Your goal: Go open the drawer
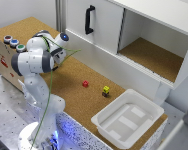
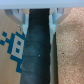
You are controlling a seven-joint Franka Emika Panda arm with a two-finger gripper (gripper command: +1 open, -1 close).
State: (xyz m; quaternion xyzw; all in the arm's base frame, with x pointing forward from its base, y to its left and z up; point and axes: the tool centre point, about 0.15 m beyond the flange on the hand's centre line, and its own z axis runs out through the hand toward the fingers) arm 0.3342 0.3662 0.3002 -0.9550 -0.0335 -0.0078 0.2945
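Note:
In the wrist view a thick black drawer handle (image 2: pixel 37 55) runs between my two fingers. The gripper (image 2: pixel 39 17) straddles it, with its pale fingertips (image 2: pixel 22 21) pressed close on either side. The wooden drawer front (image 2: pixel 11 30) with a blue pixel figure lies on one side of the handle. In the exterior view the arm (image 1: pixel 36 60) bends over the wooden box (image 1: pixel 4 62) at the exterior view's left. The arm's own links hide the gripper and handle there.
Three coloured buttons (image 1: pixel 14 42) sit on top of the wooden box. A white cabinet with a black door handle (image 1: pixel 88 20) and an open compartment (image 1: pixel 154 55) stands behind. A red block (image 1: pixel 85 83), a yellow block (image 1: pixel 106 90) and a white bin (image 1: pixel 101 122) rest on the cork tabletop (image 1: pixel 69 75).

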